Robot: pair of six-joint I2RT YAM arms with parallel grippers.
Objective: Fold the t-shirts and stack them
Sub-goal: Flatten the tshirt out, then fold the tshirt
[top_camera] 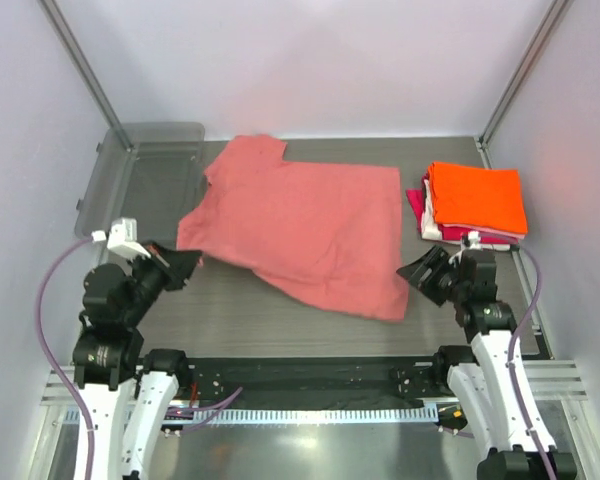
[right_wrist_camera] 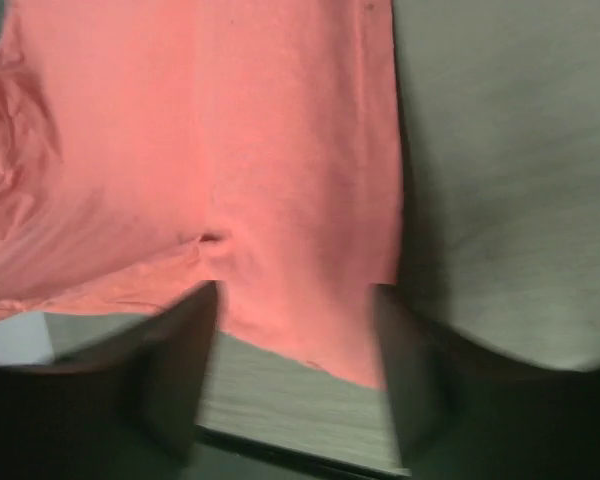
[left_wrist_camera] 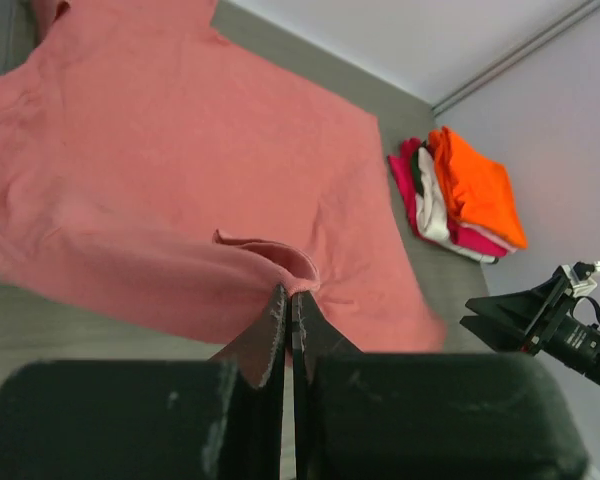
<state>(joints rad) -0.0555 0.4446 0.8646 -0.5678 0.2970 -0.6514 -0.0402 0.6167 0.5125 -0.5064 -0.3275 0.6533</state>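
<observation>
The left gripper (left_wrist_camera: 288, 300) is pinched closed on a fold of the salmon-pink cotton t-shirt (top_camera: 300, 225) spread ahead of it. The right gripper (right_wrist_camera: 292, 350) gapes wide (holding nothing) over that shirt's corner on the grey tabletop (top_camera: 230, 310).

The salmon-pink t-shirt (top_camera: 300, 230) across the middle of the desk is soft, matt cotton-like cloth, lightly creased. At the far right corner the orange t-shirt (top_camera: 477, 197), white t-shirt (left_wrist_camera: 432, 205) and magenta-red t-shirt (left_wrist_camera: 407, 180) show the same dull knit. The tray (top_camera: 150, 150) at the far left corner is clear grey plastic, smooth, with a faint sheen. The desk (top_camera: 230, 320) top is grey and matt, finely streaked like brushed grain. The left gripper (left_wrist_camera: 286, 295) has matt black fingers (left_wrist_camera: 260, 350), scuffed with pale specks. The purple cables (top_camera: 42, 300) look smooth and slightly glossy. The base plate (top_camera: 310, 450) along the near edge is bare, shiny metal
</observation>
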